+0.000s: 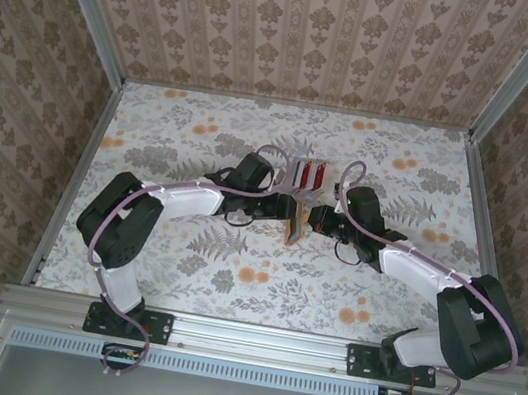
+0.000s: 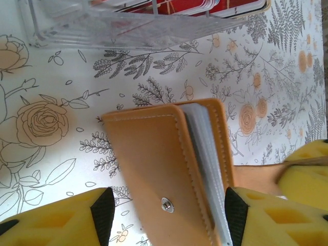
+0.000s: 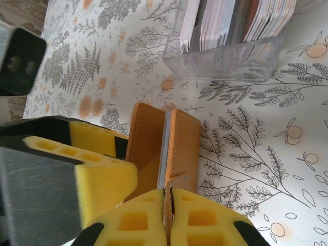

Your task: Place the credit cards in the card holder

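bright, even light – soft shadows (wrist views blur up close)

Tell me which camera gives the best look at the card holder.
The left wrist view: the card holder is large there, showing its orange cover, stitching, snap and grey-blue inner edge. The right wrist view shows it edge-on, partly behind yellow pads. The top view shows a small orange sliver between the arms.

Damask-papered walls (image 1: 303, 22) on three sides; floral tabletop (image 1: 231, 273); aluminium frame rails (image 1: 261, 337).

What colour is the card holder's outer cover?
Orange, with matching stitching and a silver snap; the card holder shows best in the left wrist view.
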You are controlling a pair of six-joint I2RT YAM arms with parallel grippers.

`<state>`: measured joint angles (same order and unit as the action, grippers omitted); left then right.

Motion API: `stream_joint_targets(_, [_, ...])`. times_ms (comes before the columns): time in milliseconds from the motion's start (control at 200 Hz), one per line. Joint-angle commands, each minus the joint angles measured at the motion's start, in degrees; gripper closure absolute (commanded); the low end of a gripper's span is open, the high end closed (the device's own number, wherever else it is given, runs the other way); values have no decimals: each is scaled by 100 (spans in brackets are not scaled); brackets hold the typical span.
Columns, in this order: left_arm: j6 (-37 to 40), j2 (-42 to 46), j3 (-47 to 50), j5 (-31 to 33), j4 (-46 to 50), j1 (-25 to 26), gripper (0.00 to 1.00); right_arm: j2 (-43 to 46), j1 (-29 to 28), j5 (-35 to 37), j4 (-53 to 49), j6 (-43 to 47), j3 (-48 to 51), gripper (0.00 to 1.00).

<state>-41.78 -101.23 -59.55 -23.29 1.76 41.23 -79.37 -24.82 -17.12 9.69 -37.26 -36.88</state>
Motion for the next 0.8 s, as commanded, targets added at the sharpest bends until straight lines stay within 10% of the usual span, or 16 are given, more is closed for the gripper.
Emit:
stream_joint_targets(0, [11,-56,-88,0,3,25,38,132,-69,-36,62,8,-72,98])
stream_joint_targets(265, [100,-147,-158,-13,132,13,45,93,-129,15,46,17,-118,98])
stream_joint_targets(795, [18,94,233,-41,-115,-225,95,142,-120,562,-455,7,83,98])
